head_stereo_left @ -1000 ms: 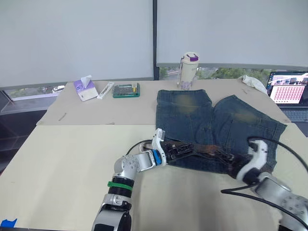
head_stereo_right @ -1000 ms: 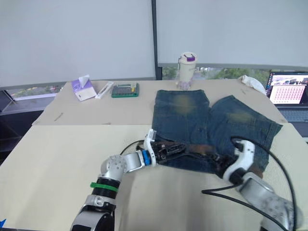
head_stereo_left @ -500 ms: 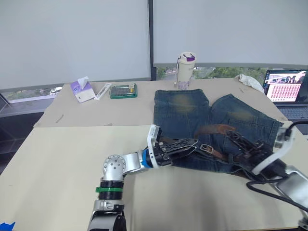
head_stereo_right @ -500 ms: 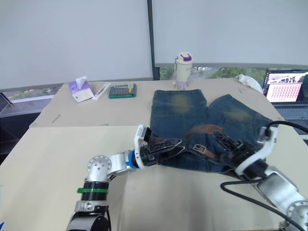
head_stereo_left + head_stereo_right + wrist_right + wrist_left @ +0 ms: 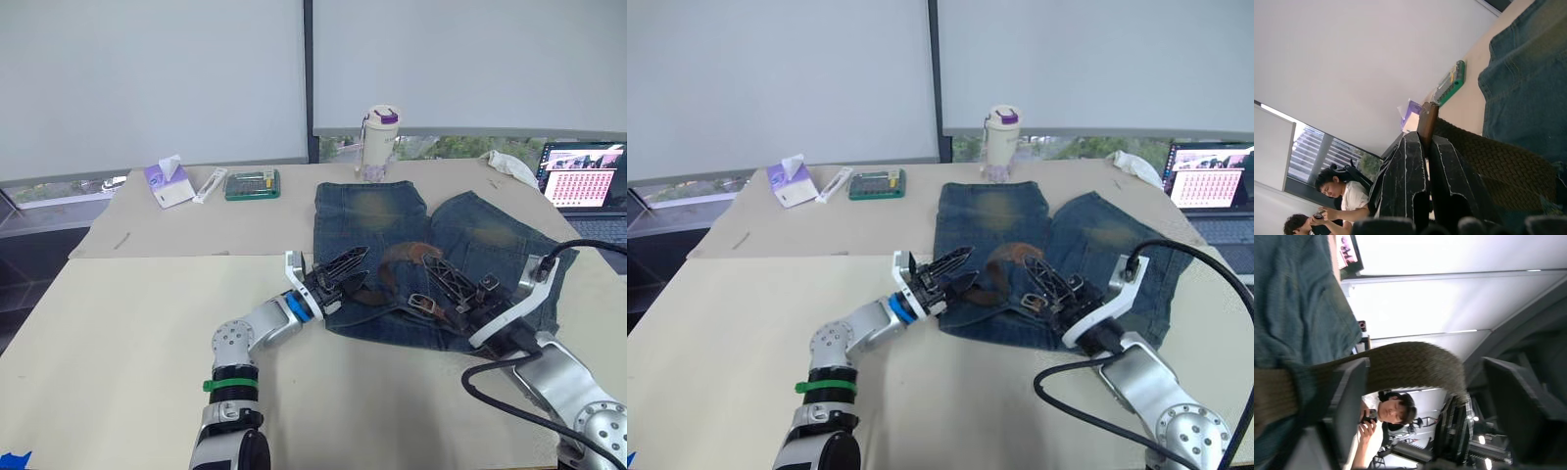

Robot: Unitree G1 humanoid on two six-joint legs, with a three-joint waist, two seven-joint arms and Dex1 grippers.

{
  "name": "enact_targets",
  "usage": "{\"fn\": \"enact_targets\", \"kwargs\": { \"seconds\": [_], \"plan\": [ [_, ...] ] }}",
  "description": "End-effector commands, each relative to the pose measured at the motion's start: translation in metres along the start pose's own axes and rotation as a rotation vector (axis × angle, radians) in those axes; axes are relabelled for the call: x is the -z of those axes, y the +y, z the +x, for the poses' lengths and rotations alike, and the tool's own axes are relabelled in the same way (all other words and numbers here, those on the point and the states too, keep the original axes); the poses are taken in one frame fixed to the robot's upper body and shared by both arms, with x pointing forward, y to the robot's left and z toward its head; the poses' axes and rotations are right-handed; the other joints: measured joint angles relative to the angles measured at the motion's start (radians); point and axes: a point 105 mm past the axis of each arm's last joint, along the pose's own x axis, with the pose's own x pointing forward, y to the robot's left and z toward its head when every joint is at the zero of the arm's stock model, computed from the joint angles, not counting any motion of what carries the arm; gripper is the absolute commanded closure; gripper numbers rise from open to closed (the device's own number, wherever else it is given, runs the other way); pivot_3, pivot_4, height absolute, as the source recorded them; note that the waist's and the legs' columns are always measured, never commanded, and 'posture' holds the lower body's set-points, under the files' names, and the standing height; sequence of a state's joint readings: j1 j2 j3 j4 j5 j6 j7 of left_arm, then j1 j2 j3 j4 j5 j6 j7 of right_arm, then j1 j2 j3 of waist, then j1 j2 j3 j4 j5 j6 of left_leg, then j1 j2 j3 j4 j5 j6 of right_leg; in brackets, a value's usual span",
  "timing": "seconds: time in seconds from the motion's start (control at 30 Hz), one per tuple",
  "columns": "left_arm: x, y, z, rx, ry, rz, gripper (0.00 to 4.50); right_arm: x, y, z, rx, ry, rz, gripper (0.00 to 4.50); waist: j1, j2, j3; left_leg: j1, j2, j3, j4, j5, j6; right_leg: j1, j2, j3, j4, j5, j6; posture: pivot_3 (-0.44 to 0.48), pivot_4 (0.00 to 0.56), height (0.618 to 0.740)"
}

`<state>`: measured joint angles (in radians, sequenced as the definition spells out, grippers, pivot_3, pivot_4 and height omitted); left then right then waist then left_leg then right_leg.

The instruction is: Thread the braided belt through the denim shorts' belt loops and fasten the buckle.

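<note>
On the beige counter [image 5: 127, 333] the faded blue denim shorts [image 5: 460, 235] lie flat, waistband nearest. The dark-brown braided belt [image 5: 397, 257] arches between both grippers: right gripper [image 5: 1426, 147] jaws pinch its tip, left gripper [image 5: 338, 274] jaws stand open astride it. Feeding should run flat, untwisted, toward the next loop.
</note>
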<state>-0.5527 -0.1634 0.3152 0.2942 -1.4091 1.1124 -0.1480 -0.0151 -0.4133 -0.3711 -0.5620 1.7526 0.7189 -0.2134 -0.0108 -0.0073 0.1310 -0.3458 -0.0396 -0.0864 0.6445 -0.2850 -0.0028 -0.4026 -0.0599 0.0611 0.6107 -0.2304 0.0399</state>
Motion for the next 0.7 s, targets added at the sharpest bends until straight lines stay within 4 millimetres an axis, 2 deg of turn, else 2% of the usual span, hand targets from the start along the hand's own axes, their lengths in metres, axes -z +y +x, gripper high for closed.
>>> {"fn": "enact_targets", "kwargs": {
  "seconds": [0.03,0.23,0.43,0.5,0.57,0.7],
  "plan": [
    [0.026,-0.036,0.023,0.168,0.116,0.051,0.93,-0.003,0.011,-0.002,-0.036,-0.016,-0.030,4.50,-0.001,0.000,0.000,0.000,0.000,0.000,0.000,0.000,0.000,0.000,0.000,0.000,0.000,0.000,0.000,0.000,0.150,0.740],
    [0.016,-0.034,0.005,0.099,0.142,0.213,0.93,-0.003,0.006,-0.004,-0.015,-0.019,-0.040,4.50,-0.002,0.000,0.000,0.000,0.000,0.001,0.000,0.000,0.000,0.000,0.001,0.000,0.000,0.000,0.000,0.000,0.150,0.740],
    [0.012,-0.029,-0.007,-0.028,0.233,0.652,0.93,-0.003,-0.001,-0.005,0.019,-0.020,-0.061,4.50,-0.001,0.002,-0.001,0.001,0.000,0.002,-0.001,0.000,0.000,0.000,0.001,0.001,0.000,0.000,-0.001,0.000,0.150,0.740],
    [0.005,-0.030,-0.012,-0.085,0.241,0.919,0.93,-0.003,-0.005,-0.004,0.031,-0.024,-0.068,4.50,0.002,0.003,-0.002,0.002,0.000,0.002,0.000,0.000,0.000,0.000,0.001,0.001,0.000,0.000,-0.001,0.000,0.150,0.740],
    [0.001,-0.032,-0.019,-0.072,0.260,1.120,0.93,-0.002,-0.006,-0.004,0.039,-0.026,-0.073,4.50,0.001,0.003,-0.002,0.004,0.000,0.002,-0.001,0.000,-0.001,0.000,0.001,0.002,0.000,0.000,-0.001,0.000,0.150,0.740],
    [-0.009,-0.038,-0.023,-0.050,0.225,1.368,0.93,-0.003,-0.008,-0.004,0.041,-0.029,-0.077,4.50,0.007,0.004,-0.002,0.004,0.002,0.003,-0.002,0.000,0.000,0.000,0.001,0.003,0.000,0.000,-0.002,0.000,0.150,0.740]
  ]
}}
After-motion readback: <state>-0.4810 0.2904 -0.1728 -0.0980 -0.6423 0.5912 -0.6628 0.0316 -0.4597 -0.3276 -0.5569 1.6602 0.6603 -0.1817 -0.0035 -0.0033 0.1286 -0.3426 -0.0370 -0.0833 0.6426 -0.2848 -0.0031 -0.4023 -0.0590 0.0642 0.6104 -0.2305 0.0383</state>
